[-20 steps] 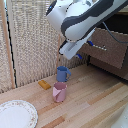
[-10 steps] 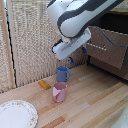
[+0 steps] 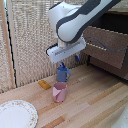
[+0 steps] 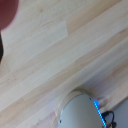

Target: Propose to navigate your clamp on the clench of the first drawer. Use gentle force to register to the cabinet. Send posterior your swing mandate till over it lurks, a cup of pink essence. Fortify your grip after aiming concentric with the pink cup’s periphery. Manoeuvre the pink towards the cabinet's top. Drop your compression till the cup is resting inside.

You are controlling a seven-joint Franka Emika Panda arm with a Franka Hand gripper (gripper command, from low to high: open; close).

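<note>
Swinging away from the cabinet [image 3: 107,42], the arm is now seen further toward the exterior view's left than it was a second ago, with its flat white block lowered over the two mugs. From this it is judged that the drawer step is behind and that the approach to the cup is under way.

At the exterior view's left, a patterned plate [image 3: 15,114] lies on the worktop [image 3: 95,107]; nothing is seen on it. Further along, a small yellow block [image 3: 44,85] rests on the wood. Next stands the pink cup [image 3: 59,92], upright, with its mouth open upward; its inside cannot be made out. Just behind it, and close enough that contact cannot be ruled out, stands a blue mug [image 3: 62,73], whose contents are likewise hidden.

The pincer [image 3: 64,64] hangs high above the worktop, not yet over the pink cup. Its dark blue tips are spread, and nothing is seen held.

At the exterior view's right, the first drawer [image 3: 106,45] appears pulled out somewhat, its clench [image 3: 103,48] showing as a slim silver bar. Its interior is not visible.

In the wrist view bare wood, a pale rounded shape with a blue light and, at the top left, a dark reddish rounded shape are shown.
</note>
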